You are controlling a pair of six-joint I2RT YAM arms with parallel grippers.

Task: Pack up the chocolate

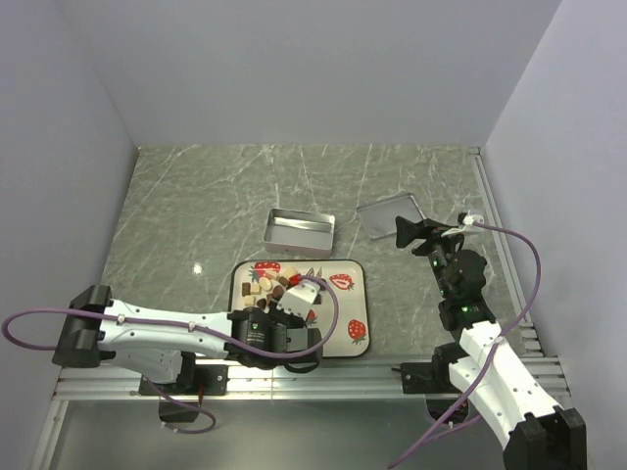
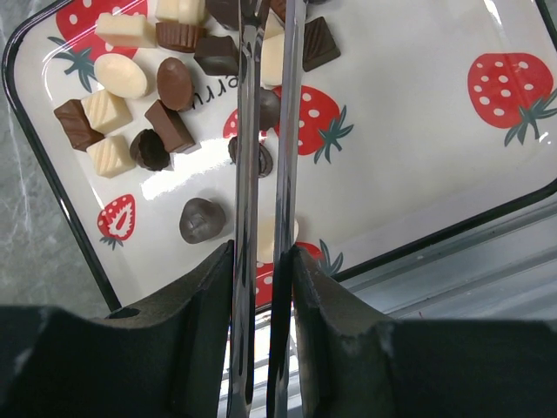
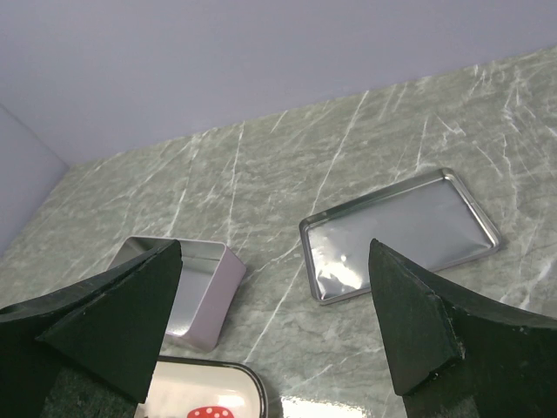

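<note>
Now we see the left gripper (image 1: 294,292) narrow over the chocolate (image 2: 121,75), hold unclear, and the right gripper (image 3: 274,252) wide at the tray's (image 2: 418,174) two o'clock.

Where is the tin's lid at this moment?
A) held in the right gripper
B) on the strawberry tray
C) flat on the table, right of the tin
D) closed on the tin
C: the lid lies flat on the table, apart from the open tin and to its right, while the right gripper is open and holds nothing.
</note>
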